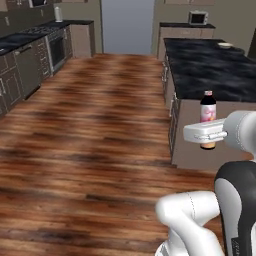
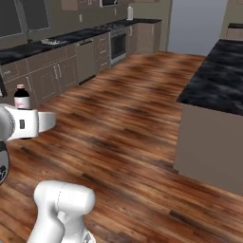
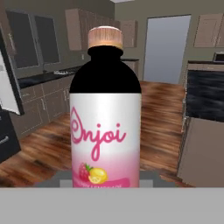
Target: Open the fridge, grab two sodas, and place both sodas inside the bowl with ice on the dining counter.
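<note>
My gripper (image 1: 208, 136) is shut on a soda bottle (image 1: 208, 107) with a dark body, a pink-and-white label and a tan cap, held upright above the wooden floor. In the right base view the bottle (image 2: 21, 97) rises just above the hand at the far left. It stands upright in the middle of the hand view (image 3: 105, 118). The dining counter (image 1: 210, 70), black with grey veins, lies just behind the bottle, with the cream bowl (image 1: 225, 45) at its far end. A part of the black fridge (image 3: 6, 140) shows at the hand view's left edge, with an open door above it.
Wall counters over brown cabinets (image 1: 22, 65) with a stove and a dishwasher run along the left. A microwave (image 1: 198, 18) sits on a back counter. Wide wooden floor (image 1: 100, 130) lies between them and the island. The island's corner (image 2: 190, 102) is close on the right.
</note>
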